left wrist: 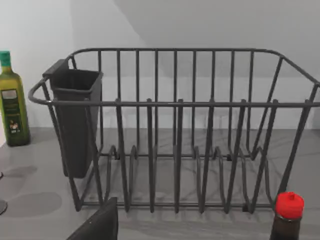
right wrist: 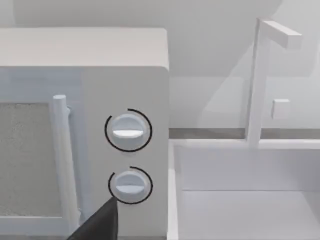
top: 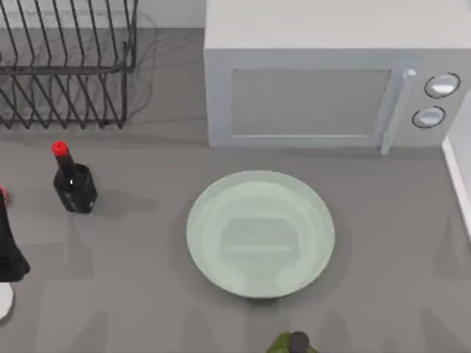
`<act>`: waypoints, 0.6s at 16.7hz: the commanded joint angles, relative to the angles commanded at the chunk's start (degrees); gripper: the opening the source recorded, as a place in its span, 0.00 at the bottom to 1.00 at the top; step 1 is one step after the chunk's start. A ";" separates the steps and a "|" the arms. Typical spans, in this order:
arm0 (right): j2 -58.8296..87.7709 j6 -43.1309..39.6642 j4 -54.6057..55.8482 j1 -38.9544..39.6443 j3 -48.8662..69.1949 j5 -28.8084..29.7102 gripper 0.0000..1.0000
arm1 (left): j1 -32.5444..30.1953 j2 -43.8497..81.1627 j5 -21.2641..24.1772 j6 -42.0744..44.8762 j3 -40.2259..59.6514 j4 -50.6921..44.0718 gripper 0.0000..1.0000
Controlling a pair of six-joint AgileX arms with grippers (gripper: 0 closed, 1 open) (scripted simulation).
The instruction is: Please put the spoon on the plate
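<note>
Top view: the spoon lies well left of the plate, apparently lengthwise toward the rack, under the nearer left arm.

Left wrist view: one finger of the left claw shows; its opening cannot be told.

Right wrist view: the right arm idles facing the microwave.

One plate, one microwave, one dish rack, one red-capped dark bottle, two green bottles.

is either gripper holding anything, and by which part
Cannot tell: left gripper covers the spoon mid-handle at the top view's left edge; right gripper idle.
</note>
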 joint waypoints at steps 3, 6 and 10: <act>0.00 0.00 0.00 0.00 0.00 0.00 1.00 | 0.18 0.62 -0.13 -0.04 0.46 -0.62 1.00; 0.00 0.00 0.00 0.00 0.00 0.00 1.00 | 1.24 5.79 -0.85 -0.33 5.03 -5.44 1.00; 0.00 0.00 0.00 0.00 0.00 0.00 1.00 | 2.92 20.70 -1.49 -1.15 18.19 -15.80 1.00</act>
